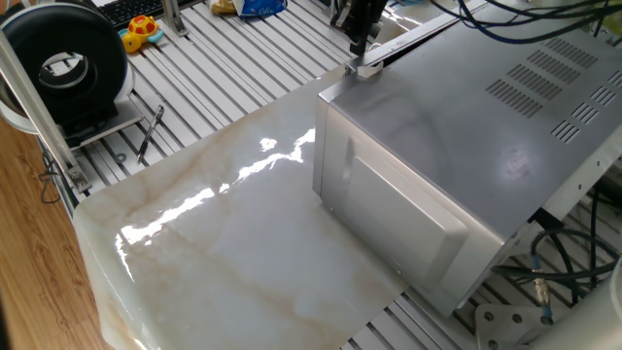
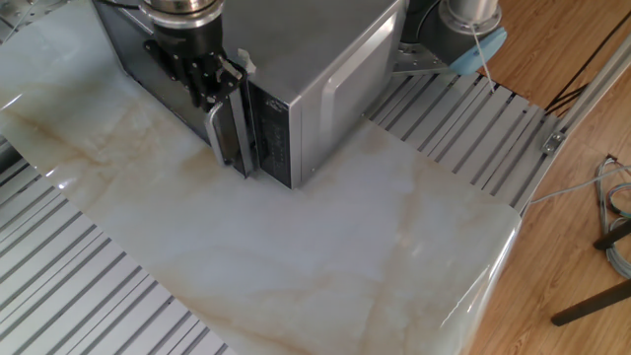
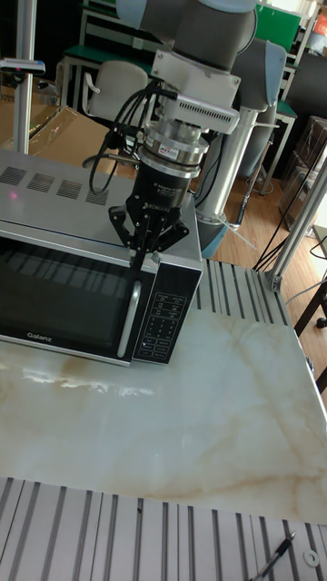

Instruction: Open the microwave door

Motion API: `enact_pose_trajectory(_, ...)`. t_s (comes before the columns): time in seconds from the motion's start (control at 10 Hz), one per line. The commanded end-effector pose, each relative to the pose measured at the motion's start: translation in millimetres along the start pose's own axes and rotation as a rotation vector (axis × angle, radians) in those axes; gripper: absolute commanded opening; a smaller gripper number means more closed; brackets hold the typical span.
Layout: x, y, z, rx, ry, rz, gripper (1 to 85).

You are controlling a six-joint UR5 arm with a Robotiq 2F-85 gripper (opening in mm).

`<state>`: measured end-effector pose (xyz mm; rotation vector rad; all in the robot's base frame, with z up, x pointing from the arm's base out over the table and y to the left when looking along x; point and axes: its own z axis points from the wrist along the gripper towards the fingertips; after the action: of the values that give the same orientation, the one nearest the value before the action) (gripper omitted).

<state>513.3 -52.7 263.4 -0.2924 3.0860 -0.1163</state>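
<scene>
The microwave door (image 3: pixel 64 304) is a dark glass panel with a silver vertical handle (image 3: pixel 132 318), standing slightly ajar beside the keypad (image 3: pixel 168 313). My gripper (image 3: pixel 139 261) points down at the door's top edge, right above the handle, and its fingers meet in a narrow V, shut. The other fixed view shows the gripper (image 2: pixel 212 91) just over the handle (image 2: pixel 225 148); I cannot tell whether it pinches anything. From behind the box, the gripper (image 1: pixel 359 51) hovers at the far top corner, and only the door's top edge (image 1: pixel 413 37) shows.
The grey microwave box (image 1: pixel 457 126) stands on a glossy marble slab (image 1: pixel 243 243). A black round device (image 1: pixel 68 63), a yellow toy (image 1: pixel 141 31) and a pen-like tool (image 1: pixel 151 131) lie on the slatted table. Cables (image 1: pixel 554 262) trail behind the box.
</scene>
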Motion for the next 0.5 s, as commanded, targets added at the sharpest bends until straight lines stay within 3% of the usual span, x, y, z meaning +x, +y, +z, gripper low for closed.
enact_pose_trajectory(0.0,8.0,-2.1,-4.7,0.008,0.01,0.006,1.0)
enact_pose_trajectory(0.4,13.9,3.4,-14.0,0.004,0.012,0.02,1.0)
